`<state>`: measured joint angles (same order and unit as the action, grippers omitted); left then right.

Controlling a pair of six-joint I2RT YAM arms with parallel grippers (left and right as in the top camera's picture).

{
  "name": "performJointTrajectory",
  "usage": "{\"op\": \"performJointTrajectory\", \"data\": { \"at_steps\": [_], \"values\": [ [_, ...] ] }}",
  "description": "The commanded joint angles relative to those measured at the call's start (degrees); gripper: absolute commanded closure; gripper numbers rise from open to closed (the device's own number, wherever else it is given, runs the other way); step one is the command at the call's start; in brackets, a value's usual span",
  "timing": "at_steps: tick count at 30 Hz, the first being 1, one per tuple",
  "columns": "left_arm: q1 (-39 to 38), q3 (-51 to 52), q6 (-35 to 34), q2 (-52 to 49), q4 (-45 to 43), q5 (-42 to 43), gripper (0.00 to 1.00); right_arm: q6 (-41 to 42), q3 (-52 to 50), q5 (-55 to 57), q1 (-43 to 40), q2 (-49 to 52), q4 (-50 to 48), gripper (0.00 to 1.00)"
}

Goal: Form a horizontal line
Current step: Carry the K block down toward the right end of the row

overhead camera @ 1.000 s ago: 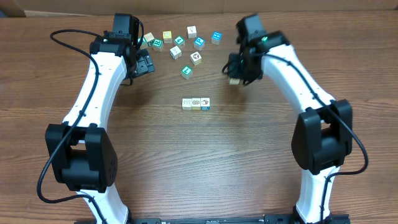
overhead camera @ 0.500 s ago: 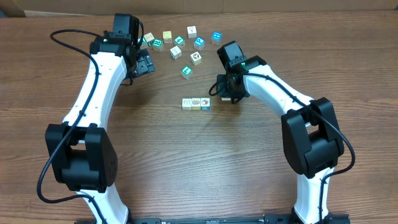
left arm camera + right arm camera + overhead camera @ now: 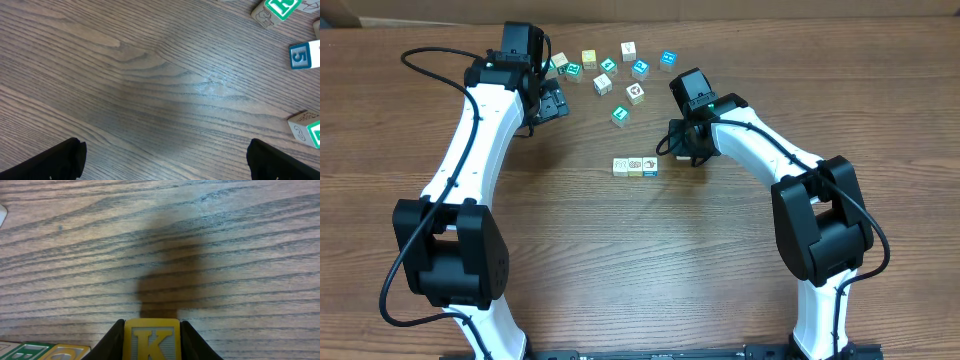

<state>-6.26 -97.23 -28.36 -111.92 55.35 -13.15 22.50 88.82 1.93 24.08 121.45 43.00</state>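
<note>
Yellow K cube (image 3: 152, 339) sits clamped in my right pincer (image 3: 686, 153) — just beside the right end of the row (image 3: 635, 166), with bare bench (image 3: 620, 250) in front of it. My left pincer (image 3: 552, 103) gapes wide, holding nothing.

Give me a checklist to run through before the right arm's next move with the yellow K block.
1. The yellow K block held in the right gripper: ok.
2. The row of three blocks straight: ok.
3. K block touching the row's right end: not ok, a gap shows.
4. K block down on the table: cannot tell.
5. The left gripper open, away from the row: ok.
</note>
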Motion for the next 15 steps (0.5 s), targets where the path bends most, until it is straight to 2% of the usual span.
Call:
{"op": "performJointTrajectory", "data": {
  "at_steps": [1,3,15],
  "values": [
    [-0.13,-1.36,0.07,-0.74,0.11,-0.76,0.00,0.44,-0.26,0.83,-0.04,0.07,-0.48,0.69],
    [-0.13,-1.36,0.07,-0.74,0.11,-0.76,0.00,0.42,-0.28,1.01,-0.04,0.07,-0.52,0.66],
    [-0.13,-1.36,0.07,-0.74,0.09,-0.76,0.01,0.22,-0.28,1.31,-0.09,0.07,-1.01,0.65]
  ]
}}
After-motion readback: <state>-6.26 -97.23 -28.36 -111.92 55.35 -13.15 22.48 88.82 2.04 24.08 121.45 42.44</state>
